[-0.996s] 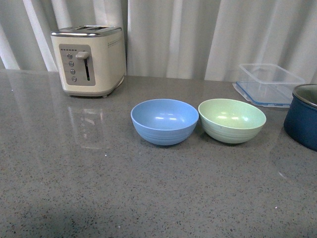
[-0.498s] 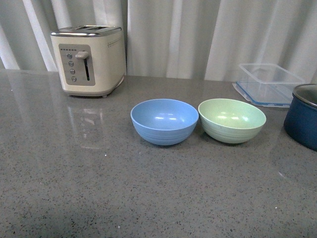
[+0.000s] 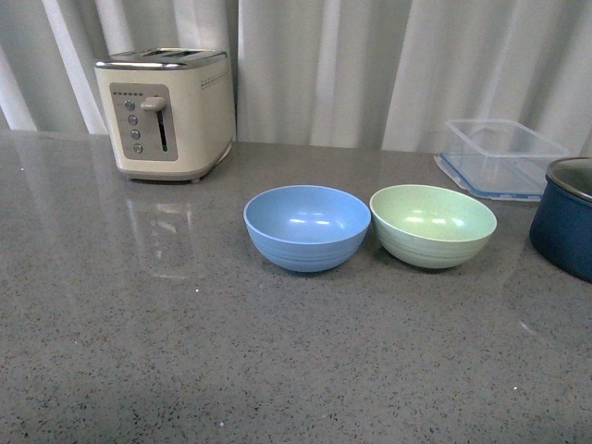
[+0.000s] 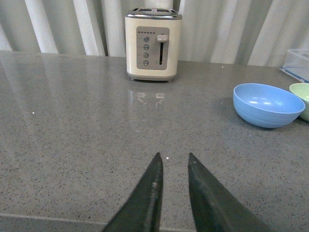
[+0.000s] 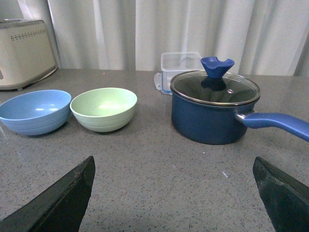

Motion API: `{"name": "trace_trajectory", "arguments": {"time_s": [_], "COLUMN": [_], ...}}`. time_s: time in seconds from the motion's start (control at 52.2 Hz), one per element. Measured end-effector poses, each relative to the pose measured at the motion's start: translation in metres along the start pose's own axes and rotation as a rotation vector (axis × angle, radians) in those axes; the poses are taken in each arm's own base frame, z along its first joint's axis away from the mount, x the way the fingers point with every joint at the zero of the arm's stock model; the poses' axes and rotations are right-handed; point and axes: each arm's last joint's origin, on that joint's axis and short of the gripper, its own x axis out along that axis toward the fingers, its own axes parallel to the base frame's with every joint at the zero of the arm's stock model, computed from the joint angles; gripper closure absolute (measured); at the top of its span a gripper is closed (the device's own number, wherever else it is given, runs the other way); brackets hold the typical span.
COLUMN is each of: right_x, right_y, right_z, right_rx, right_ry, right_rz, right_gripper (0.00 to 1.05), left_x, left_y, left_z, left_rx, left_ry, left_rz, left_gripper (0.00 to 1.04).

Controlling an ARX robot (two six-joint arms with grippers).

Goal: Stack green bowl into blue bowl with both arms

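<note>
The green bowl (image 3: 433, 225) stands upright and empty on the grey counter, just right of the blue bowl (image 3: 307, 227), nearly touching it. Neither arm shows in the front view. In the left wrist view my left gripper (image 4: 173, 162) is partly open and empty, low over bare counter, with the blue bowl (image 4: 268, 104) well away and a sliver of the green bowl (image 4: 301, 96) at the frame edge. In the right wrist view my right gripper (image 5: 174, 166) is wide open and empty, with the green bowl (image 5: 103, 108) and blue bowl (image 5: 35, 111) ahead of it.
A cream toaster (image 3: 166, 111) stands at the back left. A clear plastic container (image 3: 499, 155) sits at the back right. A dark navy pot (image 5: 215, 108) with a glass lid and blue handle stands right of the green bowl. White curtains hang behind.
</note>
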Motion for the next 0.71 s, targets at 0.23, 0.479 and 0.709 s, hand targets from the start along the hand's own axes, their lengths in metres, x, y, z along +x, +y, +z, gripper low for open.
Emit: {"name": "trace_trajectory", "arguments": {"time_s": [0.23, 0.479, 0.709], "right_x": [0.006, 0.060, 0.138], "right_y": [0.002, 0.018, 0.037], "right_z": [0.016, 0.085, 0.106], "right_rx": [0.108, 0.300, 0.373], "right_ry": [0.125, 0.348, 0.528], "right_rz": [0.205, 0.356, 0.262], "right_gripper": [0.10, 0.10, 0.10], "left_x": [0.000, 0.000, 0.000], "left_y": [0.000, 0.000, 0.000], "left_z": [0.000, 0.000, 0.000], "left_rx": [0.000, 0.002, 0.002], "left_ry": [-0.001, -0.001, -0.001], "left_rz": [0.000, 0.000, 0.000], "left_gripper": [0.41, 0.06, 0.07]}}
